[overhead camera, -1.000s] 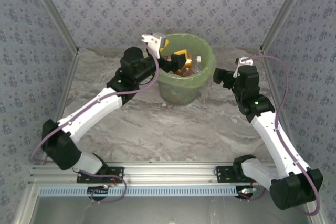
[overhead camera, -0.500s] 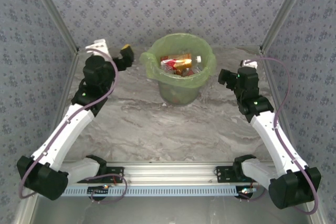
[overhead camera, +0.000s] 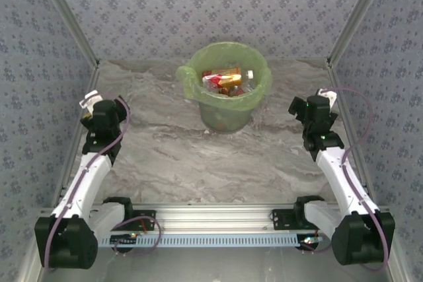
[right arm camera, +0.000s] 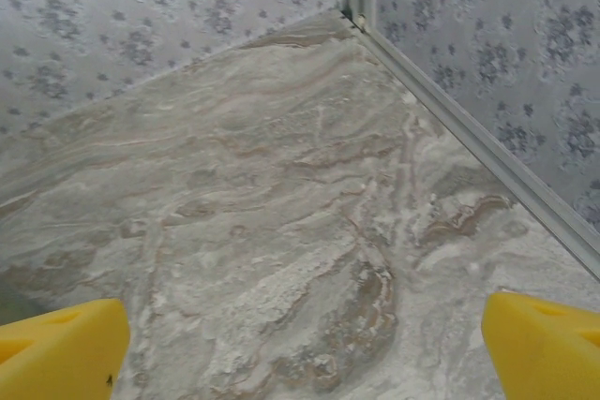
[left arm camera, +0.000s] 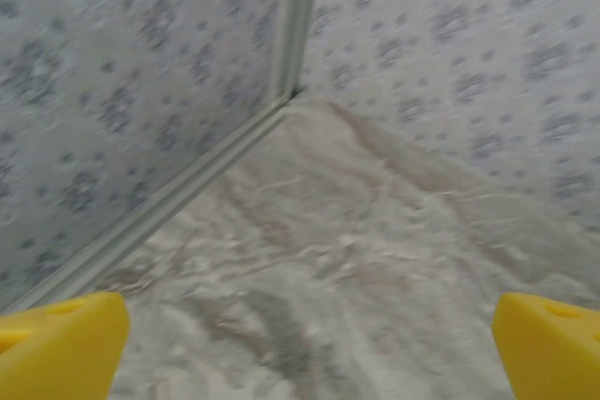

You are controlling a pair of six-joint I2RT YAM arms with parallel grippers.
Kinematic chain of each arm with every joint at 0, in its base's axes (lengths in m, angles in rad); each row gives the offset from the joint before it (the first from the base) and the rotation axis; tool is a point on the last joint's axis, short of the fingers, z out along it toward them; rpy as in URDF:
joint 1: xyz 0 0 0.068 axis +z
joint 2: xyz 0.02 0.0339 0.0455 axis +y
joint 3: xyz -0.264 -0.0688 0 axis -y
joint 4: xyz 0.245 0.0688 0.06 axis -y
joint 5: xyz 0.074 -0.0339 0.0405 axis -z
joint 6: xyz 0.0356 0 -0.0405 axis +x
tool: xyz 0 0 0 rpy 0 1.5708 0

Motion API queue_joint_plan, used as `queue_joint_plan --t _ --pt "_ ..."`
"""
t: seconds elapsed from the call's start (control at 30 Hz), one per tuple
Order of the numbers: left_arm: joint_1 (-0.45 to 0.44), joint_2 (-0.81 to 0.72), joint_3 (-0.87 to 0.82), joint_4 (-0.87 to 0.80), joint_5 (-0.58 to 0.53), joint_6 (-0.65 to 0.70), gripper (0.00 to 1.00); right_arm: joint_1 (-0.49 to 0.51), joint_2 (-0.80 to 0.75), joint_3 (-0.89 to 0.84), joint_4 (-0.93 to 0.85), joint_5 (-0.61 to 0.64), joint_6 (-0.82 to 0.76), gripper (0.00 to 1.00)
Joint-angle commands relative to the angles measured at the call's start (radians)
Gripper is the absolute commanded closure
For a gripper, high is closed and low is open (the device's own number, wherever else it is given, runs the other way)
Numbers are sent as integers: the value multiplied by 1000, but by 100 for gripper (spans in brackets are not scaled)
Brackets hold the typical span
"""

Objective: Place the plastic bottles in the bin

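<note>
Plastic bottles [overhead camera: 225, 82] piled in bin [overhead camera: 228, 115], between and beyond my left gripper [left arm camera: 305, 348] and right gripper [right arm camera: 305, 351], both spread wide.

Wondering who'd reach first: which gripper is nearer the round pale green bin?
Right. The right gripper is just right of the round pale green bin; the left gripper is farther, by the left wall.

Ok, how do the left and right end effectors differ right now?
The left end effector faces the far left corner of the table; the right end effector faces the far right corner. In the top view the left one sits close to the left wall, farther from the bin, while the right one looks nearer it. Both are wide open and hold nothing.
</note>
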State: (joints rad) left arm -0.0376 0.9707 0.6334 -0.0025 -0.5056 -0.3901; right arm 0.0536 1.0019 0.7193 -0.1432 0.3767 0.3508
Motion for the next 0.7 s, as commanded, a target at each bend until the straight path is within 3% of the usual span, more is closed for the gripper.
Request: queue_joint_plan --t 0.0,0.17,0.43,0.67 --pt "52 8 -119 178 40 63 1 -55 -7 -68 126 -11 -12 1" --pt "105 94 -224 346 104 91 1 -127 29 -152 256 -103 -48 1" --pt "106 353 -231 587 224 210 1 -157 176 -222 413 -219 -175 1" --pt "91 469 -270 816 414 297 1 -159 228 -267 519 -209 -198 1"
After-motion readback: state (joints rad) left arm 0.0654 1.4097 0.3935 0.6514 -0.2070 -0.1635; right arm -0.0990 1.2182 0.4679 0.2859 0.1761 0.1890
